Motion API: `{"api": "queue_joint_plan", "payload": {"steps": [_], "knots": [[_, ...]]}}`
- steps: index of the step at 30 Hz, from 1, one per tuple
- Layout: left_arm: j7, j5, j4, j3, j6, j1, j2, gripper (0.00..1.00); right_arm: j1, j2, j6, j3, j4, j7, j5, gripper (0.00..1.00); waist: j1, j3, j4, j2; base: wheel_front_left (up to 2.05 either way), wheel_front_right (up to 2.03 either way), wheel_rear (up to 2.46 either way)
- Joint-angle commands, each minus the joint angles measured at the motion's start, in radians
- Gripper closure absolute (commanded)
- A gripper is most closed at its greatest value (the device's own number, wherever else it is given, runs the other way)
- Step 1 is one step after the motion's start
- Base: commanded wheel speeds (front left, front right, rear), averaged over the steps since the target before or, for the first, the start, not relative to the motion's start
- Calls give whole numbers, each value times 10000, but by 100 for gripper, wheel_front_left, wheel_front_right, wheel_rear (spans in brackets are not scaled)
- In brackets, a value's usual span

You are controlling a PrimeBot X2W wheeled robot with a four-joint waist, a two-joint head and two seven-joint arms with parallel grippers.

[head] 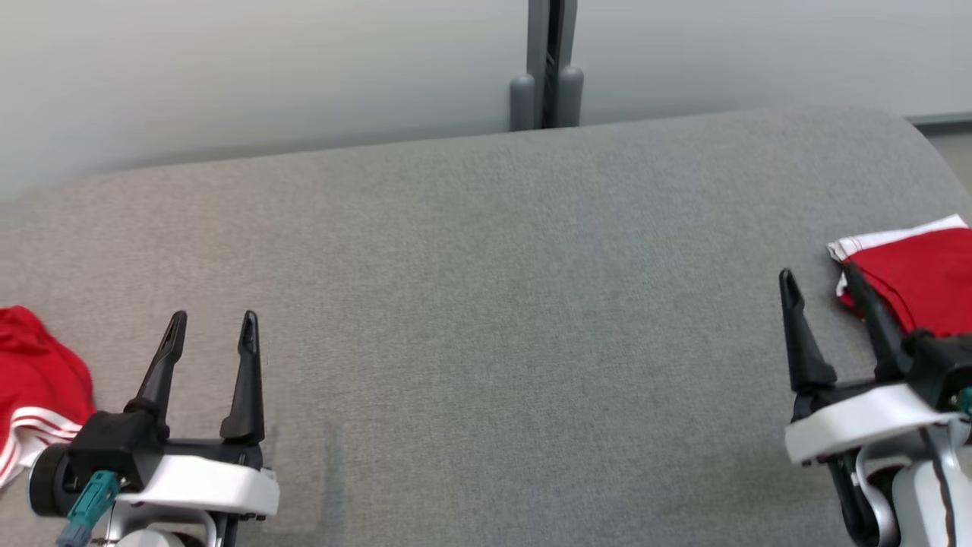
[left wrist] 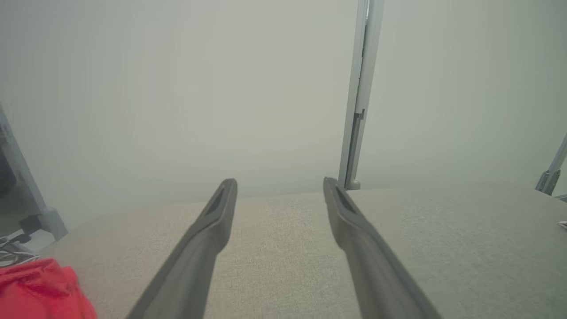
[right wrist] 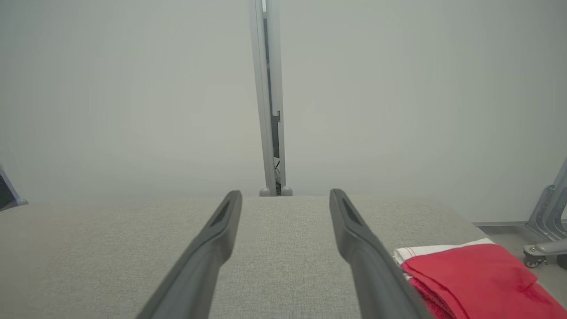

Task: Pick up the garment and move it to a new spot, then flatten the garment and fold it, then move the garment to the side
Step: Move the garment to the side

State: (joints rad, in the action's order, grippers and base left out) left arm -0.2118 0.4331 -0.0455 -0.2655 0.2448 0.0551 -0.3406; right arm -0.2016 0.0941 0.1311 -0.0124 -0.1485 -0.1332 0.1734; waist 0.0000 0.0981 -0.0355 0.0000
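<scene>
My left end effector (head: 214,317) stands open with nothing between its two dark fingers, poised over the bare grey fabric-covered counter (head: 486,304); my right end effector (head: 818,275) is likewise spread wide and empty. Just off my left end effector's outer side lies the crumpled red garment (head: 38,372) with white stripes at its hem, at the counter's left edge; a folded red garment (head: 919,277) with a white band rests at the far right, just beside my right end effector's outer finger; I cannot tell whether they touch. Beyond the counter a grey post (head: 548,68) rises against the pale wall.
</scene>
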Motion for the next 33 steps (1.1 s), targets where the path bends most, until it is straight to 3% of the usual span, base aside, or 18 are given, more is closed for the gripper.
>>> {"api": "queue_joint_plan", "payload": {"steps": [1, 16, 33], "knots": [[-49, 82, 40, 79, 20, -109, -82, 0, 227, -15, -7, 9, 145, 74, -23, 0, 0, -261, 222, 0, 0, 0, 0], [185, 239, -28, -25, 170, -1272, -252, 0, 2341, -290, -7, -187, 1554, 923, -272, 0, 0, -1246, 373, 0, 0, 0, 0], [557, 203, -144, -279, 316, -1532, -384, 0, 2897, -405, -7, -618, 2168, 1116, 102, 0, 0, -1475, 448, 0, 0, 0, 0]]}}
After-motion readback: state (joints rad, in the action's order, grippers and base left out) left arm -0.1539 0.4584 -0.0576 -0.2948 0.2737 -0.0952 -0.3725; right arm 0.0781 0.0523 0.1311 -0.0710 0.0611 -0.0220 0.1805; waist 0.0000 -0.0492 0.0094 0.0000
